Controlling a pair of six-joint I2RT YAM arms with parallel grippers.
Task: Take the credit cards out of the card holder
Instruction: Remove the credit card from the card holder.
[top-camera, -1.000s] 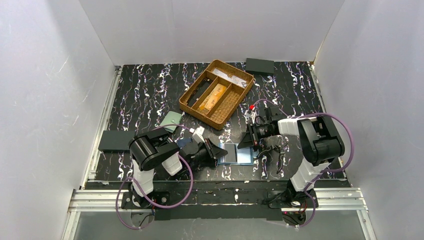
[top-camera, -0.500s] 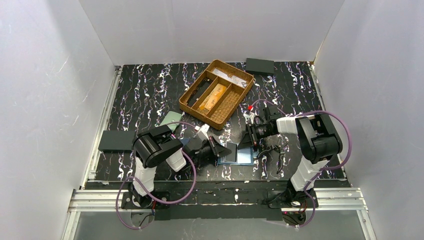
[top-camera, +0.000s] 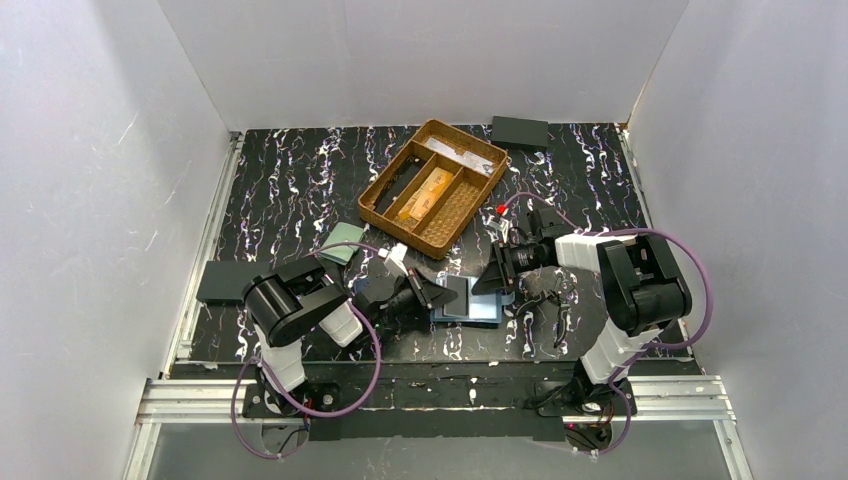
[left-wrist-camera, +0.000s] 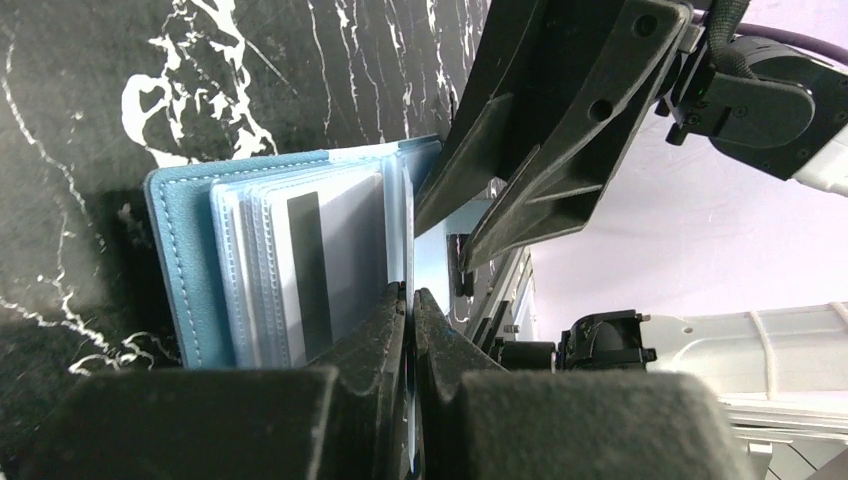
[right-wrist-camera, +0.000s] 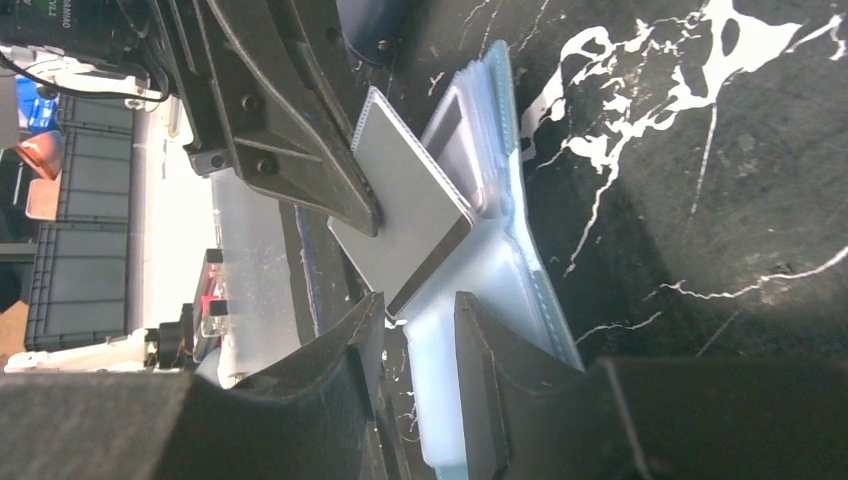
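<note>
Steel-blue card holder (top-camera: 482, 310) lay open on your desk (top-camera: 280, 190); left claw (left-wrist-camera: 410, 296) pinched its clear sleeve (right-wrist-camera: 405, 215), right claw (right-wrist-camera: 418, 306) stood parted.

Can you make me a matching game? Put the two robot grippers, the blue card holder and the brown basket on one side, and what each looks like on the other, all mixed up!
1. left gripper
2. right gripper
3. card holder
4. basket

A. brown, at the back
B. fingers apart
C. blue, lying open between the grippers
D. pinched shut on the holder

Pairs: 1-D, 2-B, 3-C, 4-A
</note>
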